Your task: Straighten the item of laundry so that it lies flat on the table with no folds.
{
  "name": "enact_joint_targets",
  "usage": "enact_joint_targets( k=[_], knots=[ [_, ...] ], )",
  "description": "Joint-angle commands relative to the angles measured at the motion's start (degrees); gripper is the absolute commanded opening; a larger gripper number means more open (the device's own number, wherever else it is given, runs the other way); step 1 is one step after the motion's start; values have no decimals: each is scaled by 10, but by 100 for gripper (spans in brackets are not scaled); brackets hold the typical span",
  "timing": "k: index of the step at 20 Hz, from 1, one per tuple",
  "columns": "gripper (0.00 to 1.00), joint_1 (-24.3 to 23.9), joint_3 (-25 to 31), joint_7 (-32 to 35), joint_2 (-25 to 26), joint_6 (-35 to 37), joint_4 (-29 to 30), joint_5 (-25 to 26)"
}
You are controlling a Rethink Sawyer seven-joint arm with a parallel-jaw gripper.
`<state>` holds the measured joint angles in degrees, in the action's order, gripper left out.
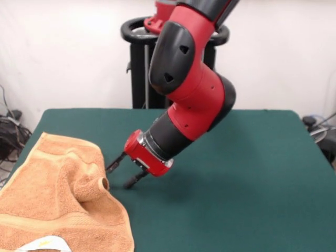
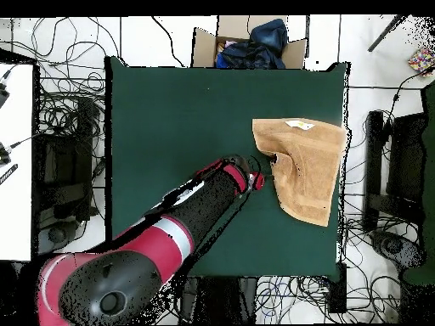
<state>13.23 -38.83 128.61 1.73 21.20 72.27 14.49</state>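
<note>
Lying at eight o'clock in the front view, the orange-tan towel (image 1: 55, 202) is rumpled, with a raised ridge and a rolled fold at its right edge; a white tag (image 1: 44, 244) shows at six o'clock of it. Just right, at three o'clock of the fold, the gripper (image 1: 122, 175) hangs low over the green table (image 1: 236, 178), jaws parted, holding nothing. Overhead shows what the front view crops: the towel's (image 2: 302, 165) whole outline, at three o'clock on the table (image 2: 170, 119), and a cardboard box (image 2: 246, 42) at twelve o'clock beyond the table. The gripper (image 2: 259, 180) is visible there too.

A plain white wall (image 1: 63, 52) behind; tangled cables (image 2: 64, 38) and a cardboard box (image 2: 246, 42) on the floor.
</note>
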Motion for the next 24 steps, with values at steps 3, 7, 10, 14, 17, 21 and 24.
enact_joint_targets(
  k=[3,7,10,14,17,21,24],
  knots=[
    [100,29,7,54,57,54,-53,0],
    [100,41,-25,74,81,48,-60,-3],
    [100,45,-41,80,92,46,-61,-8],
    [100,43,-55,81,99,36,-61,-11],
    [100,35,-57,75,99,20,-57,-10],
    [100,20,-54,58,94,1,-53,-4],
    [100,6,-53,50,95,-13,-60,1]
  ],
)
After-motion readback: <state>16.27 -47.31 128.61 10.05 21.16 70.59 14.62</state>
